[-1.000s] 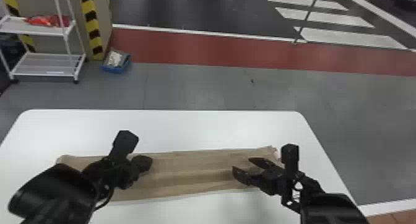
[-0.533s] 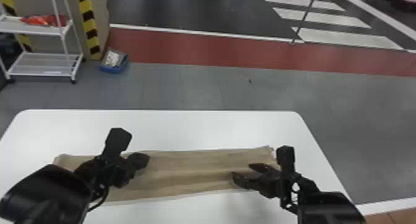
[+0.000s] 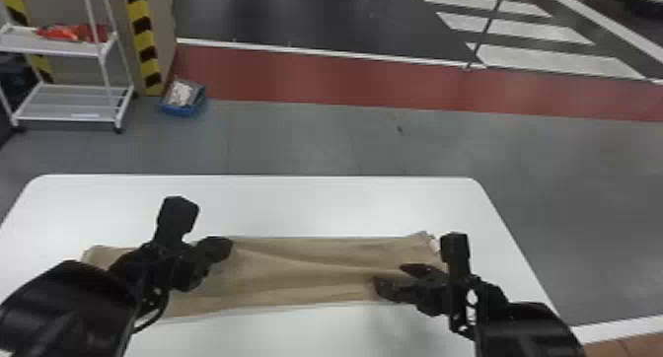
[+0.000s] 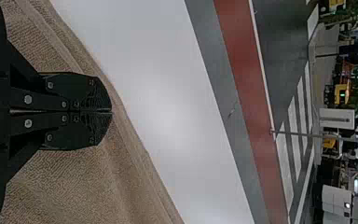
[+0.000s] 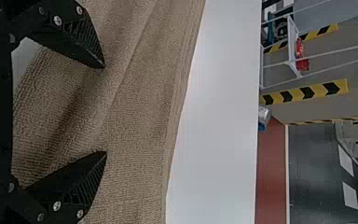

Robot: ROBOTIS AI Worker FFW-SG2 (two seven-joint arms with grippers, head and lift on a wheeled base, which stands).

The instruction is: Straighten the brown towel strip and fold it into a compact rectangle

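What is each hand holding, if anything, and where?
The right hand is open, holding nothing. The left hand is shut over the brown towel strip; any pinch cannot be told.

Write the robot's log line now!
towel: long strip on table | left end effector: closed, over towel | right end effector: open, over towel

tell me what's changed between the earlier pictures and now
The black left gripper has moved left and a little away from the robot. The long brown cloth towel has slid slightly left, and the black right gripper has come a little nearer the robot. Unchanged: the towel lies unfolded across the white table, the right gripper's fingers apart over it.
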